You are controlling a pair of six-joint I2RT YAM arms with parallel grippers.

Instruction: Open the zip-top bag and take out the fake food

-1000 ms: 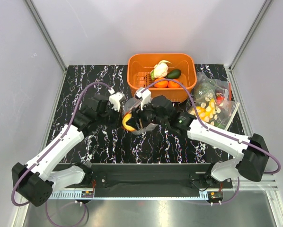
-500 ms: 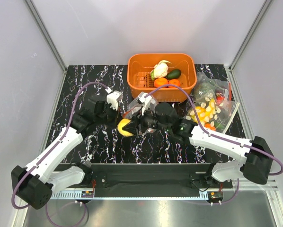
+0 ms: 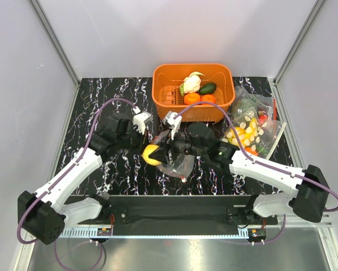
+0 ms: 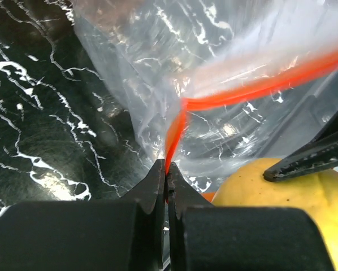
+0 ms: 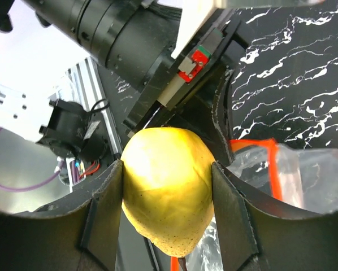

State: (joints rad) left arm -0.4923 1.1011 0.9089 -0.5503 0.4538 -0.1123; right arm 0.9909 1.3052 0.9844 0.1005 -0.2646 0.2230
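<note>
right end effector (image 5: 168,180) clamps fruit (image 3: 151,154), left one (image 4: 166,169) pinches zip-top bag (image 4: 157,56); basket (image 3: 156,86) holds produce (image 3: 193,84).

Left wrist view: the zip-top bag (image 4: 225,56) runs out past the top and right edges, so its full shape is not visible. The yellow fruit (image 4: 282,203) is cut off at bottom right, approx. half shows. Top view: the right claw (image 3: 156,152) is clearly visible over the fruit. The contents of the side bags (image 3: 251,121) on the tabletop (image 3: 112,90) are too small to name w/ certainty.
</note>
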